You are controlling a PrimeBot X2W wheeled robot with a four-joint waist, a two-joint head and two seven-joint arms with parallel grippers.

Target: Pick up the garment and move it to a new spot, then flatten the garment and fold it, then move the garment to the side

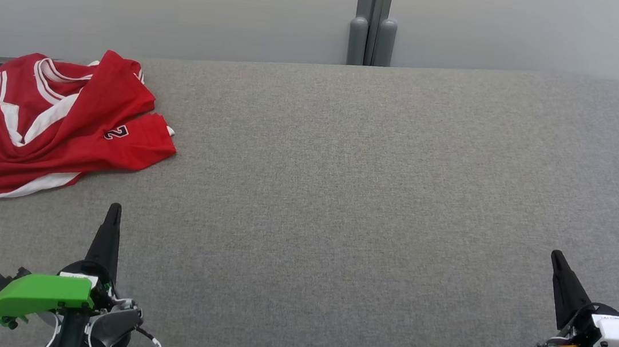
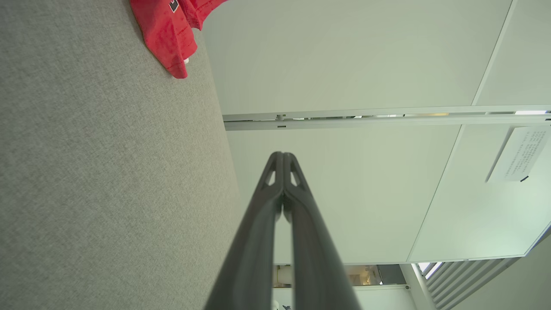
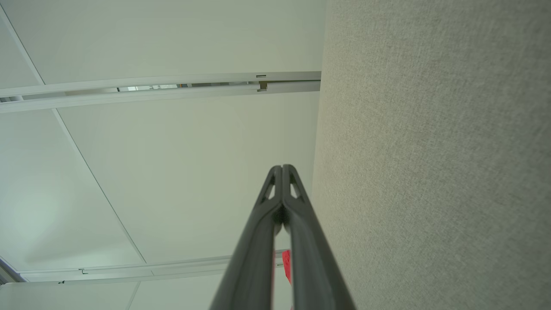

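You're at the first step: the red garment lies crumpled at the far left corner of the grey cushion, untouched. Your left gripper and right gripper sit near the front edge, both pinched closed, empty. Next, I'd open the left and reach forward to the cloth

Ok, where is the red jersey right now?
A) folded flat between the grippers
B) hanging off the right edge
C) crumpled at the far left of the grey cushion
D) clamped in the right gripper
C: the red jersey lies crumpled at the far left of the grey cushion, beyond the shut left gripper and well apart from the right gripper.
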